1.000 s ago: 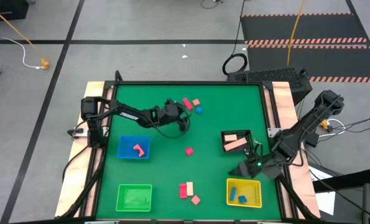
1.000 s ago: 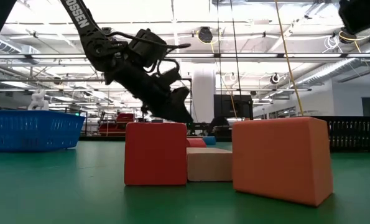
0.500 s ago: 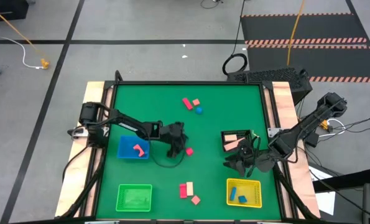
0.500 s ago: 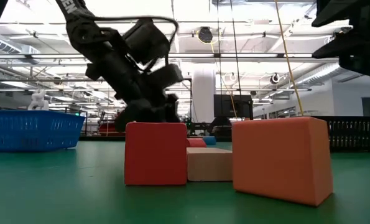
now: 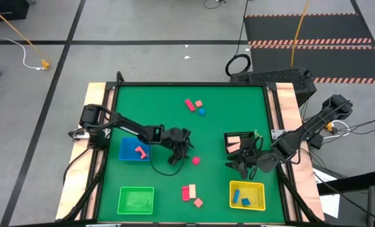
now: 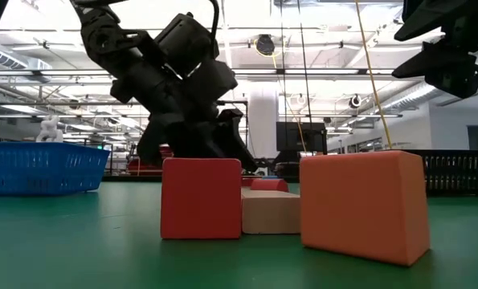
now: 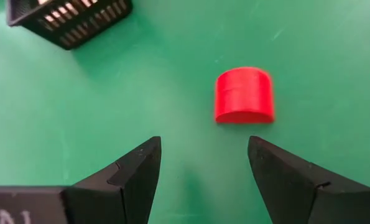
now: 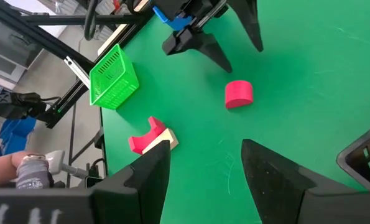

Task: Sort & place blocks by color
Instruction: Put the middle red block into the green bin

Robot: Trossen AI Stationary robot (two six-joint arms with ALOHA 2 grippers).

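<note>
Both wrist views showed the red block's (image 7: 244, 94) rounded top, just ahead of the open, empty left gripper (image 7: 203, 163); the right gripper (image 8: 203, 163) gaped empty.

Grey floor (image 5: 143, 57) (black-taped), bright ceiling lights (image 6: 54, 36)

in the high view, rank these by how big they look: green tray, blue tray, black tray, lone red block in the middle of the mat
1. Green tray, which looks largest.
2. Blue tray and black tray: both partly covered by the arms, so I would not rank them against each other.
3. Lone red block, clearly smallest.
</note>
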